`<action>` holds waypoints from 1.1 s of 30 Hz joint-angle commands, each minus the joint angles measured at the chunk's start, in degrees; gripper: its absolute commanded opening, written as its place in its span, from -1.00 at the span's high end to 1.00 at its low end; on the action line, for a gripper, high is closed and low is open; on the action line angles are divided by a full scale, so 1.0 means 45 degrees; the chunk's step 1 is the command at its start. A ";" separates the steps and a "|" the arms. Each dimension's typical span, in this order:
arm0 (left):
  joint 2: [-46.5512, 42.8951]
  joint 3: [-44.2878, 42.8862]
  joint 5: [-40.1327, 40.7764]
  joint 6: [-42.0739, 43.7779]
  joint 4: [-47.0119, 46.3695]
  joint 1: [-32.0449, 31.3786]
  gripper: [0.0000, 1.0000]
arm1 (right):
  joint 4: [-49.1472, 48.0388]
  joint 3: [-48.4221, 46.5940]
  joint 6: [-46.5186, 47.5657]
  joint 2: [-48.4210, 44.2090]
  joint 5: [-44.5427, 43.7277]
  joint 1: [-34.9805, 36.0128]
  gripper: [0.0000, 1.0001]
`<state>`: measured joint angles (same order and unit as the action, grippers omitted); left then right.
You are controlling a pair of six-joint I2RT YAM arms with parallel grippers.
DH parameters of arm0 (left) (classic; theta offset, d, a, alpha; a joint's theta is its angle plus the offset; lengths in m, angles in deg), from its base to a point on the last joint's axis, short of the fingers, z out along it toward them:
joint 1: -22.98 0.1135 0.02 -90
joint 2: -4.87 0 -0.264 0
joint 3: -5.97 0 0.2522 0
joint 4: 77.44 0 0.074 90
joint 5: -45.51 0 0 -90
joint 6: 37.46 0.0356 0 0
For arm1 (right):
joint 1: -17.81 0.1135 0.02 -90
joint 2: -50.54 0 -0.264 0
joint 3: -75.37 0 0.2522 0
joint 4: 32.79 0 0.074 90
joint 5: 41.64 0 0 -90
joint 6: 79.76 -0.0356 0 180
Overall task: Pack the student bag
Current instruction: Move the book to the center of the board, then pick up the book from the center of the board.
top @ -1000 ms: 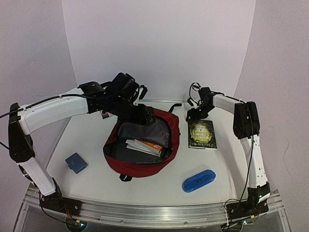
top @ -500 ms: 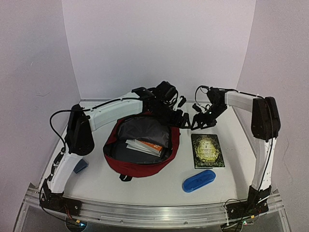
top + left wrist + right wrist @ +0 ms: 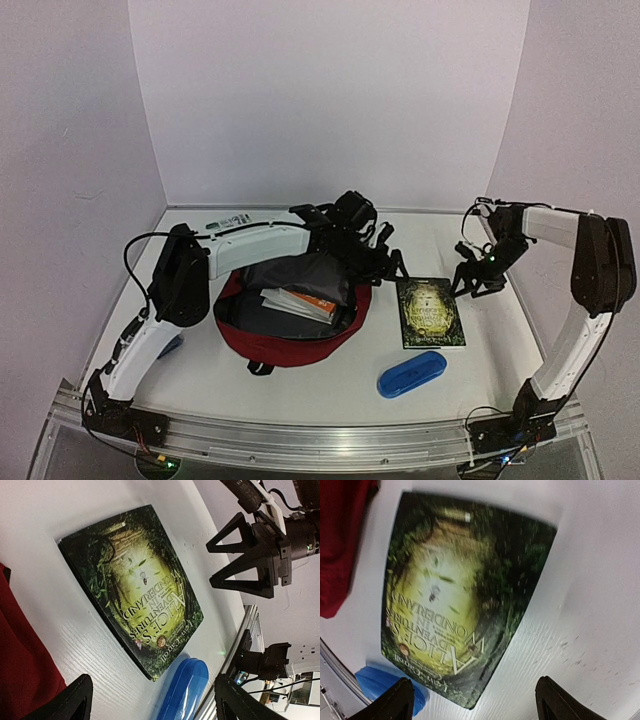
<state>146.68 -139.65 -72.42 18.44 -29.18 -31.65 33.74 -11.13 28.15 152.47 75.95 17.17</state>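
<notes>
The white table carries everything. The backpack, dark red and the largest thing on it, lies flat at the middle of the table. Its mouth gapes upward, showing grey lining and a few books or papers with white and orange edges inside.

The left arm reaches across the far side of the backpack. The left gripper hangs over the bag's right rim with its fingers spread wide and nothing between them. Its wrist camera looks down past the red fabric onto the book. The right arm bends in from the right edge. The right gripper hovers just right of the book's far corner, also spread wide and empty.

The book, a dark green paperback of Alice's Adventures in Wonderland, lies flat, cover up, just right of the backpack and apart from it. A blue oblong case lies just beside the book's near edge. A small blue thing shows at the left, mostly hidden behind the left arm.
</notes>
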 commanded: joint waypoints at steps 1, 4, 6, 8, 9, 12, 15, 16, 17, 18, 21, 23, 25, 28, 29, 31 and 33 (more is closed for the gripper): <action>0.0675 0.0194 -0.0825 -0.0623 -0.0566 -0.0104 -0.67 | 0.0373 0.0724 0.0413 -0.0480 -0.0286 -0.0342 -0.67; 0.0958 0.0168 -0.1007 -0.0677 -0.0557 -0.0106 -0.67 | 0.0322 0.1026 0.0325 -0.0012 0.0165 -0.0345 -0.64; 0.1123 0.0161 -0.1102 -0.0730 -0.0591 -0.0106 -0.67 | 0.0278 0.1015 0.0221 0.0453 0.0540 -0.0333 -0.58; 0.1303 0.0117 -0.1127 -0.0848 -0.0576 -0.0106 -0.67 | 0.0258 0.0800 0.0097 0.0912 0.0797 -0.0339 -0.53; 0.1395 0.0104 -0.1146 -0.0913 -0.0571 -0.0122 -0.67 | 0.0245 0.0688 0.0008 0.1088 0.1092 -0.0330 -0.52; 0.1626 0.0114 -0.1093 -0.1114 -0.0423 -0.0126 -0.67 | 0.0190 0.0387 -0.0609 0.1930 0.2091 -0.0300 -0.52; 0.1736 0.0212 -0.1038 -0.1219 -0.0332 -0.0127 -0.66 | 0.0120 0.0212 -0.0939 0.2790 0.2616 -0.0202 -0.48; 0.1770 0.0241 -0.1044 -0.1254 -0.0326 -0.0127 -0.66 | 0.0051 0.0249 -0.1007 0.2946 0.2720 -0.0159 -0.47; 0.1820 0.0255 -0.1069 -0.1284 -0.0363 -0.0126 -0.66 | -0.0052 0.0320 -0.1103 0.3079 0.2826 -0.0095 -0.46; 0.1898 0.0239 -0.1140 -0.1323 -0.0415 -0.0126 -0.66 | -0.0199 0.0401 -0.1251 0.3193 0.2969 -0.0012 -0.46; 0.2128 0.0119 -0.1400 -0.1441 -0.0608 -0.0126 -0.65 | -0.0623 0.0586 -0.1677 0.3426 0.3367 0.0383 -0.44; 0.2351 -0.0049 -0.1571 -0.1524 -0.0677 -0.0126 -0.64 | -0.0943 0.0609 -0.1958 0.3476 0.3540 0.0591 -0.44; 0.2623 -0.0225 -0.1822 -0.1654 -0.0890 -0.0125 -0.63 | -0.1212 0.0537 -0.2209 0.3535 0.3674 0.0645 -0.44; 0.3149 -0.0638 -0.2203 -0.1909 -0.0926 -0.0104 -0.61 | -0.1435 0.0230 -0.2473 0.3772 0.4068 0.0712 -0.43; 0.3281 -0.0837 -0.2314 -0.1958 -0.0926 -0.0088 -0.60 | -0.1479 0.0127 -0.2561 0.3808 0.4170 0.0770 -0.42; 0.3507 -0.1253 -0.2444 -0.1949 -0.0912 -0.0087 -0.55 | -0.1564 0.0017 -0.2685 0.3807 0.4409 0.0910 -0.40; 0.3455 -0.1412 -0.2447 -0.1728 -0.1032 -0.0086 -0.48 | -0.1620 -0.0051 -0.2774 0.3702 0.4579 0.1062 -0.38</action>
<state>158.54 -143.37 -81.87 10.96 -31.85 -31.81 32.52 -10.79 17.03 166.56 94.88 19.44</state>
